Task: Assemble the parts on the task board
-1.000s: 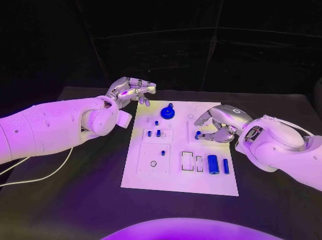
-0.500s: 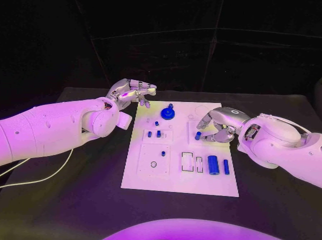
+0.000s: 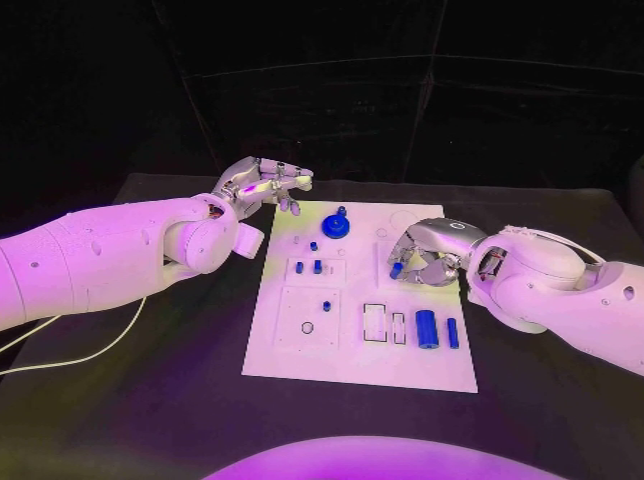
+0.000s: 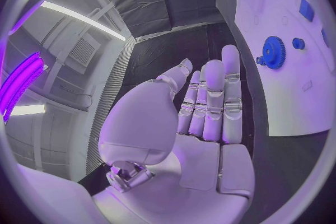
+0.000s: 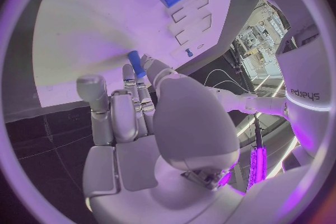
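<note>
The task board (image 3: pixel 354 350) lies flat in the middle of the black surface (image 3: pixel 178 400). On its near portion, right of centre, a large blue cylinder (image 3: pixel 426 328) lies on its side with a thinner blue pin (image 3: pixel 452 332) just beside it on the right. Left of these are two rectangular recesses (image 3: pixel 384 323), and further left a small panel bearing a round hole (image 3: pixel 306 327) and a small blue stud (image 3: pixel 327 306).

Further along the board, the right hand (image 3: pixel 420 255) is positioned over the right edge with its fingers curled inward. It pinches a short blue peg (image 3: pixel 396 269) at the fingertips; the right wrist view shows the same blue peg (image 5: pixel 136 64) held between the fingers, its tip close to the white board. Whether the tip touches the board cannot be determined.

Left of this hand, two small blue parts (image 3: pixel 309 267) stand in a square panel, with another small blue part (image 3: pixel 314 246) beyond them.

Near the far edge, a blue gear (image 3: pixel 335 225) stands on the board, also visible in the left wrist view (image 4: pixel 272 59).

Furthest away, the left hand (image 3: pixel 265 183) is raised above the surface beside the board's far left corner. It holds nothing; the fingers are partly extended and apart.
</note>
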Available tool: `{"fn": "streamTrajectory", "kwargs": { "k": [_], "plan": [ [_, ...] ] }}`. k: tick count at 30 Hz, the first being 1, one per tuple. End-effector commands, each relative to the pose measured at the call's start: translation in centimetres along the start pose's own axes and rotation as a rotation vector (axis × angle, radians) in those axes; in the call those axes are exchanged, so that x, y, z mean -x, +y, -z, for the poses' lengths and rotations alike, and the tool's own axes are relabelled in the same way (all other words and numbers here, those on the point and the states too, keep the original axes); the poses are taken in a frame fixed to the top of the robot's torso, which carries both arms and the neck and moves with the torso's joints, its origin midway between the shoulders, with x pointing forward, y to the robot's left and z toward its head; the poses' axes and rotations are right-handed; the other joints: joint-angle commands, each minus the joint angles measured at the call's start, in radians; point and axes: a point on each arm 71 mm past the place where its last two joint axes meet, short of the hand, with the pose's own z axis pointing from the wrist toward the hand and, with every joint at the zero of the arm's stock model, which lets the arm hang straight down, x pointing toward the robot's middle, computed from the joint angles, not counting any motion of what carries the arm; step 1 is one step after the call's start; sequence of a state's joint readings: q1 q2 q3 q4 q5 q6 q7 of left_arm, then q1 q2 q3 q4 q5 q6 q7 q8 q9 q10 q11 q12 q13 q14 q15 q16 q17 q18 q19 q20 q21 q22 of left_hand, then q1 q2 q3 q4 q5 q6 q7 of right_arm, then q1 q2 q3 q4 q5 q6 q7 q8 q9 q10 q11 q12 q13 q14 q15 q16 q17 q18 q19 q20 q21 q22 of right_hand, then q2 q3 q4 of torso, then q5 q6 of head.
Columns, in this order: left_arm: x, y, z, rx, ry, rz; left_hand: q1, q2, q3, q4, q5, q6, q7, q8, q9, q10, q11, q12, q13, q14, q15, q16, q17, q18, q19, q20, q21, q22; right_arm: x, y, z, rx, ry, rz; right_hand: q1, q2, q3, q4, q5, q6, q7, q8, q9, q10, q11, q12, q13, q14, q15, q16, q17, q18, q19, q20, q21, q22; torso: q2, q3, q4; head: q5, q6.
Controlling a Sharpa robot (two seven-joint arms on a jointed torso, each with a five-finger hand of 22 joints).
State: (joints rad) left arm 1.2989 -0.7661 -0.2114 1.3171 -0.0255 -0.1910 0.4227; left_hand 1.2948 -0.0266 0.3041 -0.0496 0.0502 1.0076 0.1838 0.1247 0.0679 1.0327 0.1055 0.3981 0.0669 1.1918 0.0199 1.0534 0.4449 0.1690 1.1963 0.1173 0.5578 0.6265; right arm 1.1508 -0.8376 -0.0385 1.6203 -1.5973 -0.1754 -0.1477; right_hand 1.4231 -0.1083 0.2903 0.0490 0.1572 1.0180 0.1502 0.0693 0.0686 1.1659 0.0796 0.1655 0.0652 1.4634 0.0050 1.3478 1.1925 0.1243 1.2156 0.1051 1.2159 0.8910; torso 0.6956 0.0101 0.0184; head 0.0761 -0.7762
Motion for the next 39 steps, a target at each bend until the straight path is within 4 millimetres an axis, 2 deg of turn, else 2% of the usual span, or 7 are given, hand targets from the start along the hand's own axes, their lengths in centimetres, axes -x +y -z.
{"fn": "streamTrajectory", "kwargs": {
  "k": [1, 8, 16, 21, 26, 34, 39],
  "plan": [
    [-0.1, -0.1, 0.0, -0.005, 0.01, 0.007, -0.005, 0.006, -0.002, 0.005, -0.001, -0.004, 0.0, 0.002, 0.0, -0.007, 0.002, 0.0, 0.001, -0.006, 0.004, 0.005, -0.001, 0.012, 0.005, 0.005, -0.005, -0.001, 0.0, 0.2, -0.1, 0.008, 0.016, 0.007, 0.002, 0.011, 0.017, 0.001, -0.013, 0.018, -0.001, 0.003, 0.002, 0.017, -0.001, -0.001, -0.001, 0.044, -0.008, 0.009, 0.006, 0.003, 0.01, 0.0, 0.009, 0.01, 0.0, 0.0005, -0.0015, 0.0, -0.001],
    [-0.1, -0.1, 0.0, -0.005, 0.01, 0.007, -0.005, 0.006, -0.002, 0.005, -0.001, -0.004, 0.0, 0.002, 0.0, -0.007, 0.002, 0.0, 0.001, -0.006, 0.004, 0.005, -0.001, 0.012, 0.005, 0.005, -0.005, -0.001, -0.1, 0.4, -0.4, 0.007, 0.017, 0.008, 0.012, 0.02, 0.058, -0.002, -0.05, 0.067, 0.001, 0.015, 0.006, 0.051, -0.005, -0.012, 0.0, 0.046, -0.011, 0.019, 0.017, 0.0, 0.018, -0.003, 0.022, 0.029, 0.0, 0.0009, -0.0009, -0.002, -0.004],
    [0.0, -0.1, 0.0, -0.002, 0.01, 0.008, -0.005, 0.006, -0.002, 0.005, -0.001, -0.004, 0.0, 0.002, 0.0, -0.007, 0.002, 0.0, 0.001, -0.006, 0.004, 0.005, -0.001, 0.012, 0.005, 0.005, -0.005, -0.001, 0.4, 0.3, -0.3, -0.015, -0.052, 0.02, 0.016, 0.031, 0.095, -0.007, -0.078, 0.11, -0.015, 0.026, 0.009, 0.097, -0.019, -0.015, 0.004, 0.05, -0.022, 0.037, 0.04, -0.006, 0.036, -0.011, 0.045, 0.067, -0.001, -0.0002, -0.0008, -0.001, -0.004],
    [0.0, 0.0, 0.0, 0.004, 0.013, 0.009, -0.006, 0.007, -0.003, 0.008, -0.001, -0.006, 0.0, 0.004, 0.0, -0.009, 0.002, 0.001, 0.001, -0.002, 0.003, 0.01, 0.001, 0.013, 0.009, 0.005, -0.005, -0.002, 0.8, 0.4, 0.0, -0.006, -0.109, 0.015, 0.014, 0.031, 0.103, -0.008, -0.082, 0.116, -0.017, 0.027, 0.009, 0.103, -0.021, -0.018, 0.004, 0.051, -0.023, 0.038, 0.041, -0.007, 0.04, -0.014, 0.05, 0.073, -0.001, -0.0001, -0.0027, -0.001, -0.004],
    [0.0, 0.0, 0.1, 0.006, 0.013, 0.01, -0.006, 0.007, -0.003, 0.009, -0.001, -0.007, 0.0, 0.004, 0.0, -0.009, 0.002, 0.002, 0.002, -0.001, 0.003, 0.012, 0.003, 0.013, 0.01, 0.005, -0.005, -0.002, 1.3, 0.9, 0.8, 0.037, -0.161, -0.022, 0.006, 0.025, 0.113, -0.006, -0.087, 0.112, -0.014, 0.02, 0.005, 0.1, -0.019, -0.029, 0.002, 0.051, -0.022, 0.04, 0.042, -0.008, 0.038, -0.015, 0.051, 0.073, -0.002, 0.0004, -0.0011, -0.001, -0.002],
    [0.2, 0.0, 0.1, 0.007, 0.01, 0.009, -0.006, 0.007, -0.003, 0.009, -0.001, -0.007, 0.0, 0.005, 0.0, -0.009, 0.002, 0.002, 0.002, -0.002, 0.003, 0.011, -0.001, 0.013, 0.01, 0.005, -0.005, -0.002, 2.1, 3.0, 2.8, 0.136, -0.223, -0.149, -0.004, 0.012, 0.124, -0.005, -0.076, 0.107, -0.01, 0.01, 0.002, 0.096, -0.015, -0.044, 0.001, 0.051, -0.019, 0.045, 0.047, -0.009, 0.039, -0.012, 0.056, 0.08, -0.003, -0.0011, 0.0001, 0.002, -0.001],
    [0.2, 0.0, 0.1, 0.007, 0.009, 0.008, -0.006, 0.007, -0.003, 0.009, -0.001, -0.007, 0.0, 0.005, 0.0, -0.009, 0.002, 0.002, 0.002, -0.002, 0.003, 0.011, -0.001, 0.013, 0.01, 0.005, -0.005, -0.002, 2.1, 5.0, 2.6, 0.206, -0.218, -0.192, -0.007, 0.006, 0.127, -0.006, -0.065, 0.106, -0.009, 0.008, 0.001, 0.096, -0.014, -0.049, 0.001, 0.051, -0.018, 0.047, 0.048, -0.009, 0.039, -0.012, 0.057, 0.082, -0.001, -0.0005, -0.0017, 0.012, -0.002]
  ]
}}
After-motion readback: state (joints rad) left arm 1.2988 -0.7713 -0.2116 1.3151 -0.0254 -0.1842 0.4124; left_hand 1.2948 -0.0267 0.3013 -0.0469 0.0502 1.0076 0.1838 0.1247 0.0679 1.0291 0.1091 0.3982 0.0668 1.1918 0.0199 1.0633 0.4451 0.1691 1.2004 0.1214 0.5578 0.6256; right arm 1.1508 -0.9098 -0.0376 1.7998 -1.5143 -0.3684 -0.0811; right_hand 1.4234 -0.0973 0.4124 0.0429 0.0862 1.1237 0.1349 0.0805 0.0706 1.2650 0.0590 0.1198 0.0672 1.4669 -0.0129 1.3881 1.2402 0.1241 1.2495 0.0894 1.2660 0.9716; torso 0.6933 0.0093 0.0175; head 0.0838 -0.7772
